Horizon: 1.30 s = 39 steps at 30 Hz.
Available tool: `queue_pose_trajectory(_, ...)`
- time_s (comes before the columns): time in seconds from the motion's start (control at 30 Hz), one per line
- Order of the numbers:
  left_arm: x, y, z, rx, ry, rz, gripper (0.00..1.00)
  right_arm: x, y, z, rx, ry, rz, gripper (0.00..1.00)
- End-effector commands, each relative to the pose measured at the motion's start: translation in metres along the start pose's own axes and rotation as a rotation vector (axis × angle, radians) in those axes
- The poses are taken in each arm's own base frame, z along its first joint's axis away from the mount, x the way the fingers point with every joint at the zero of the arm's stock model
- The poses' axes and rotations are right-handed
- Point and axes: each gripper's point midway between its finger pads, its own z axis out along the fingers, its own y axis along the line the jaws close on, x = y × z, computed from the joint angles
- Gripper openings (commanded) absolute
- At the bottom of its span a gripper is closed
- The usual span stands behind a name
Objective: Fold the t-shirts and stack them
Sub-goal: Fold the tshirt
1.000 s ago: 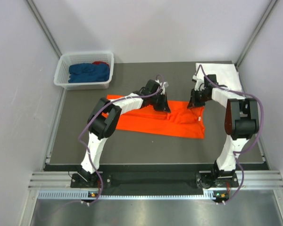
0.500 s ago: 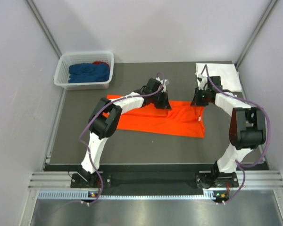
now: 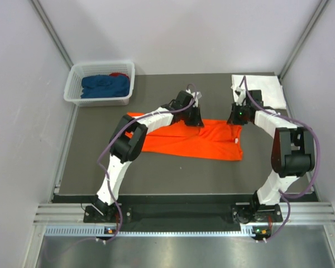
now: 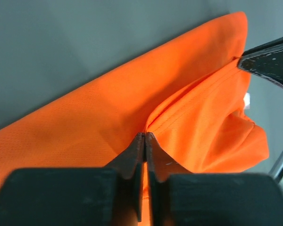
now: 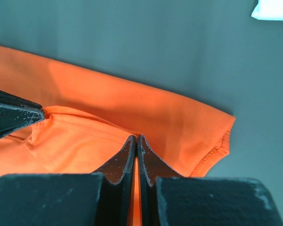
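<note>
White plastic lattice basket [image 3: 100, 101]: sits at far left corner of table, close to left wall.
Dark grey table surface [image 3: 173, 176]: matte, flat.
Slotted aluminium rail [image 3: 173, 211]: runs along near edge.
Pale lilac enclosure walls [image 3: 17, 145]: stand on three sides.

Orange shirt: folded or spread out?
Folded over: the orange shirt shows one hemmed layer atop another, left gripper and right gripper pinching it.

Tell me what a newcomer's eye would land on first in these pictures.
The bright orange t-shirt spread across the middle of the dark table grabs the eye, with the left gripper and right gripper both shut on its far edge. Next come the white basket at the far left corner, holding a dark blue t-shirt and a red t-shirt, and the white t-shirt at the far right corner.
</note>
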Motion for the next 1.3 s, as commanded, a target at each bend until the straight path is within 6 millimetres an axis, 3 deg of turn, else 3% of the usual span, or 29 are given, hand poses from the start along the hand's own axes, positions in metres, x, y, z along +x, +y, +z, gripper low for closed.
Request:
queue_pose_trajectory(0.0, -0.015, -0.005, -0.002, -0.015, -0.034, 0.017, 0.12, -0.015, -0.007, 0.0, 0.024, -0.049, 0.002, 0.01)
queue_pose_trajectory(0.13, -0.021, -0.004, -0.021, -0.075, -0.043, -0.001, 0.28, -0.01, -0.016, -0.003, 0.074, -0.021, 0.024, 0.07)
queue_pose_trajectory(0.17, -0.019, 0.002, -0.027, -0.11, -0.036, -0.014, 0.31, -0.011, -0.016, -0.004, 0.084, -0.019, 0.036, 0.16)
queue_pose_trajectory(0.23, -0.032, 0.001, -0.051, -0.152, -0.069, -0.008, 0.37, -0.004, -0.017, -0.009, 0.102, 0.021, 0.061, 0.28)
queue_pose_trajectory(0.27, -0.026, 0.01, -0.064, -0.22, -0.039, -0.025, 0.39, -0.006, -0.016, -0.013, 0.114, 0.028, 0.083, 0.34)
queue_pose_trajectory(0.3, -0.033, 0.027, -0.078, -0.308, -0.063, -0.03, 0.41, -0.003, -0.015, -0.022, 0.132, 0.044, 0.105, 0.36)
queue_pose_trajectory(0.37, -0.039, 0.036, -0.11, -0.388, -0.078, -0.034, 0.41, -0.004, -0.016, -0.035, 0.172, 0.044, 0.16, 0.38)
queue_pose_trajectory(0.4, -0.038, 0.058, -0.13, -0.476, -0.071, -0.063, 0.42, -0.001, -0.012, -0.046, 0.178, 0.057, 0.179, 0.38)
queue_pose_trajectory(0.43, -0.043, 0.058, -0.151, -0.485, -0.093, -0.074, 0.42, 0.0, -0.01, -0.051, 0.183, 0.057, 0.192, 0.38)
queue_pose_trajectory(0.47, -0.031, 0.072, -0.161, -0.506, -0.067, -0.101, 0.41, 0.0, -0.004, -0.055, 0.178, 0.056, 0.221, 0.36)
queue_pose_trajectory(0.5, -0.031, 0.09, -0.178, -0.524, -0.072, -0.143, 0.41, 0.002, 0.004, -0.06, 0.166, 0.06, 0.221, 0.34)
queue_pose_trajectory(0.53, -0.032, 0.09, -0.196, -0.504, -0.091, -0.164, 0.41, 0.013, 0.013, -0.061, 0.147, 0.096, 0.236, 0.33)
queue_pose_trajectory(0.57, -0.009, 0.11, -0.203, -0.529, -0.056, -0.214, 0.41, 0.021, 0.018, -0.061, 0.136, 0.114, 0.236, 0.3)
queue_pose_trajectory(0.6, -0.008, 0.132, -0.222, -0.551, -0.081, -0.271, 0.41, 0.029, 0.028, -0.06, 0.126, 0.134, 0.223, 0.3)
queue_pose_trajectory(0.63, 0.006, 0.14, -0.231, -0.539, -0.086, -0.293, 0.41, 0.045, 0.03, -0.058, 0.13, 0.175, 0.238, 0.28)
queue_pose_trajectory(0.67, 0.008, 0.157, -0.246, -0.554, -0.109, -0.333, 0.41, 0.052, 0.034, -0.055, 0.123, 0.189, 0.239, 0.27)
queue_pose_trajectory(0.77, 0.029, 0.18, -0.262, -0.584, -0.104, -0.388, 0.4, 0.076, 0.05, -0.045, 0.085, 0.228, 0.264, 0.26)
queue_pose_trajectory(0.83, 0.035, 0.187, -0.263, -0.585, -0.105, -0.402, 0.39, 0.089, 0.055, -0.039, 0.08, 0.251, 0.263, 0.26)
queue_pose_trajectory(0.97, 0.043, 0.201, -0.251, -0.569, -0.119, -0.482, 0.37, 0.135, 0.02, -0.03, 0.179, 0.36, 0.342, 0.24)
queue_pose_trajectory(1.07, 0.054, 0.215, -0.248, -0.631, -0.102, -0.522, 0.35, 0.145, -0.004, -0.035, 0.266, 0.354, 0.369, 0.22)
queue_pose_trajectory(1.13, 0.064, 0.237, -0.256, -0.752, -0.118, -0.535, 0.35, 0.143, -0.015, -0.041, 0.319, 0.333, 0.346, 0.23)
queue_pose_trajectory(1.27, 0.075, 0.253, -0.251, -0.799, -0.115, -0.58, 0.34, 0.144, -0.017, -0.043, 0.323, 0.333, 0.335, 0.23)
